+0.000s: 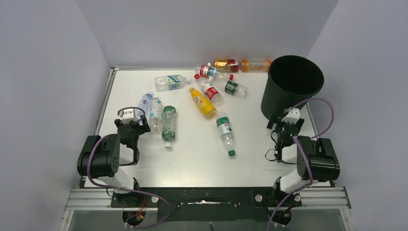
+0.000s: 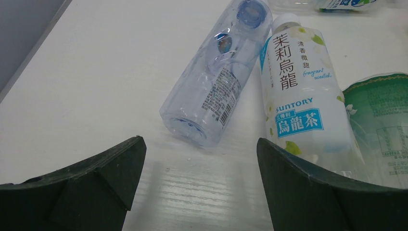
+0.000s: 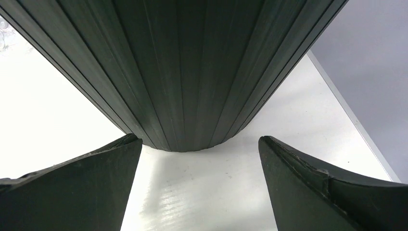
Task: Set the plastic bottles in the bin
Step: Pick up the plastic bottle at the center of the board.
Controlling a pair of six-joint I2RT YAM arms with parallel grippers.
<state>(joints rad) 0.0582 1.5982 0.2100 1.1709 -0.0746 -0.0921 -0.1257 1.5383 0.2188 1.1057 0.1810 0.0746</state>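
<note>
Bottles point(image 1: 202, 102) scattered on table point(image 1: 192, 161), none gripped. Left gripper point(image 1: 137, 126) fingers apart, near clear bottle point(image 2: 216, 82); right gripper point(image 1: 286, 122) fingers apart, facing bin point(image 1: 293, 86).

White table point(image 1: 134, 86), metal rail point(image 1: 216, 197) along near edge; plain pale grey walls point(image 1: 192, 29) on three sides.

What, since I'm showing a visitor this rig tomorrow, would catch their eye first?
The tall black bin at the far right of the table, standing just beyond the open right gripper. Then the plastic bottles lying scattered over it, a yellow bottle brightest mid-table, three more lying by the open left gripper.
</note>
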